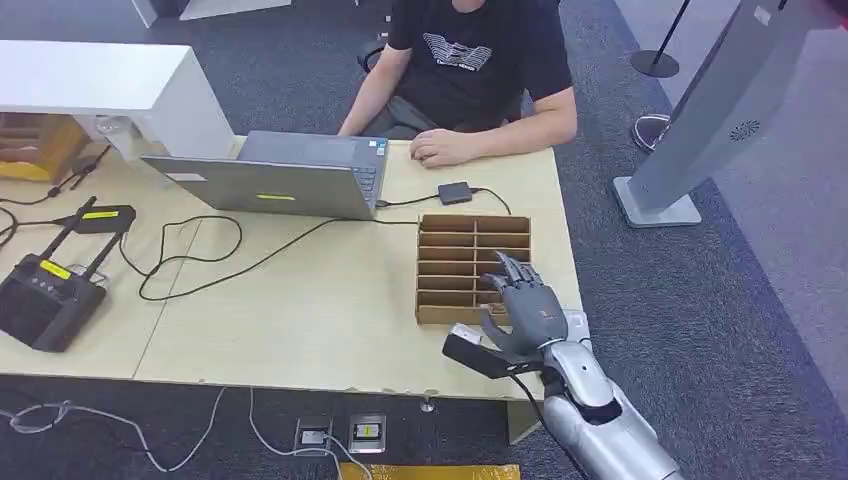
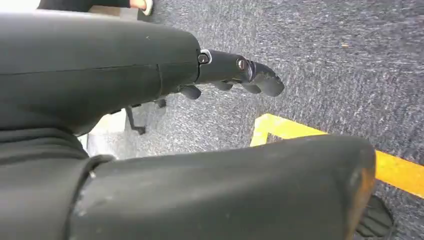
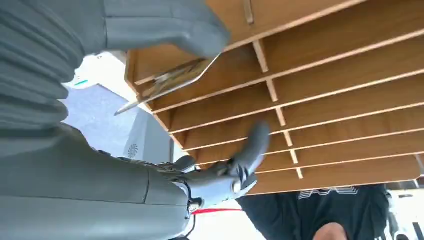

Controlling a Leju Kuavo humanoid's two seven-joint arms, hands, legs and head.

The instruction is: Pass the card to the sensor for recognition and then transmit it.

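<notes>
1. My right hand [image 1: 524, 305] hovers over the near right corner of the slotted wooden card rack [image 1: 448, 262] on the bench [image 1: 300, 310], thumb [image 3: 165, 25] pressing a thin card [image 3: 165, 82] that lies edge-on along the rack's near slot.
2. The sensor [image 1: 455, 192], a small black box, lies beyond the rack's far side.
3. My left hand [image 2: 235, 75] hangs by the floor, fingers extended, holding nothing.
4. The card's face is hidden; I can't be sure of the grip.
</notes>
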